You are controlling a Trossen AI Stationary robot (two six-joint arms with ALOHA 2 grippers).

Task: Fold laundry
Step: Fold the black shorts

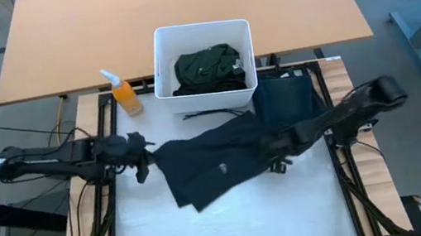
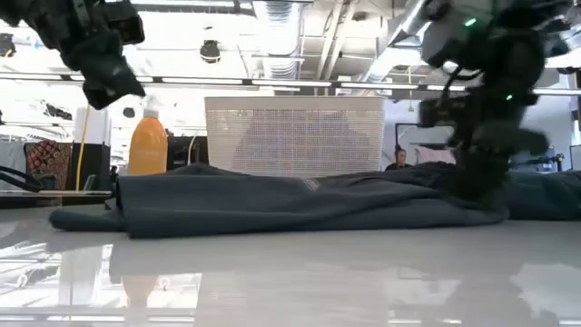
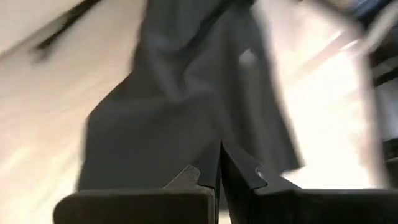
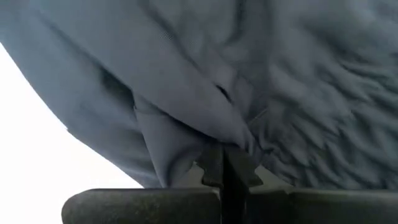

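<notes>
The dark navy trousers (image 1: 218,167) lie spread across the middle of the table (image 1: 244,230), and the right gripper (image 1: 277,163), lowered onto their right end, is clamped on a pinch of cloth; judged risk: that thin fold could slip free if pulled sideways, dragging the garment askew. The left gripper (image 1: 142,172) hangs raised just off the left hem, jaws closed on nothing. Beyond, a dark green shirt (image 1: 208,68) sits in the white bin (image 1: 161,58)

White plastic bin (image 1: 160,63) at the table's far edge, beyond both grippers. Orange spray bottle (image 1: 125,93) upright just beside the bin, beyond the left gripper. Wooden desk (image 1: 81,37) farther back. White tabletop (image 1: 243,222) beneath.
</notes>
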